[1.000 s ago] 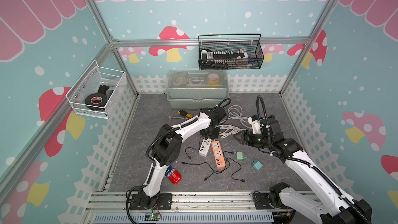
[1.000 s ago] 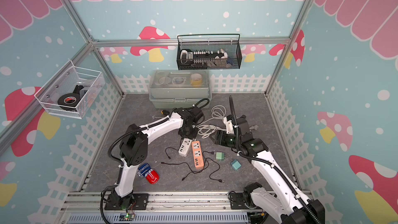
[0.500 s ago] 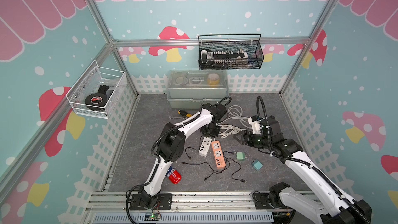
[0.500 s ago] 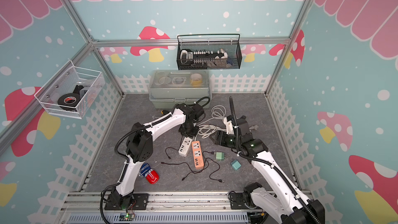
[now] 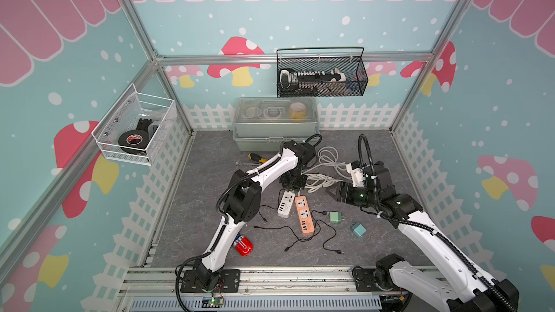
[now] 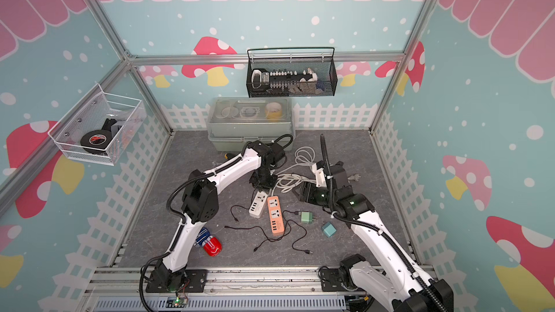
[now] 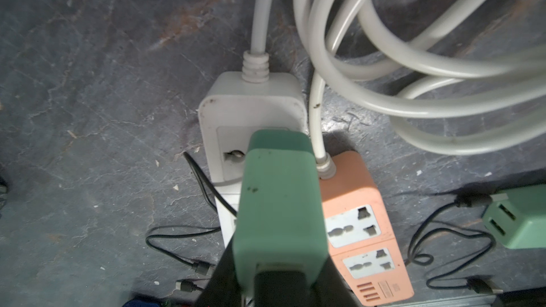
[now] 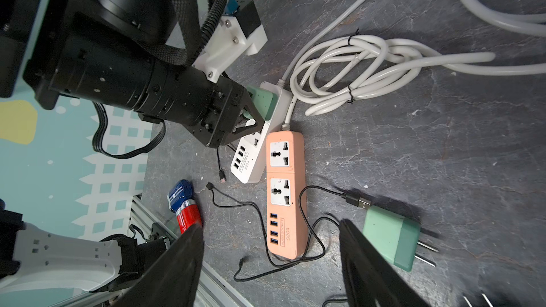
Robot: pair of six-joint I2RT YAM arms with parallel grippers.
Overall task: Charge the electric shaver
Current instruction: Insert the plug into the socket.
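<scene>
- Over the last second your left arm has stayed over the white strip (image 7: 251, 107). In the last half second it has barely moved.
- Your left tool (image 5: 292, 186) is clenched on the adapter (image 7: 279, 208), holding it at the end socket of the white strip. That strip lies touching the orange strip (image 7: 357, 217).
- The prongs are hidden, so you cannot tell whether the adapter is fully seated.
- Your right tool (image 5: 330, 191) has not shifted. It is released and empty, and hovers near the orange strip's cord end.
- The shaver (image 5: 243, 246) lies on the tabletop (image 5: 210, 175), well apart from the orange strip and near the left arm's base. Nothing is plugged into it.
- A cable (image 8: 304, 202) runs around the orange strip's near end, its USB plug free.
- Judging from this, the power side is nearly set. Cable and shaver are still to be joined.
</scene>
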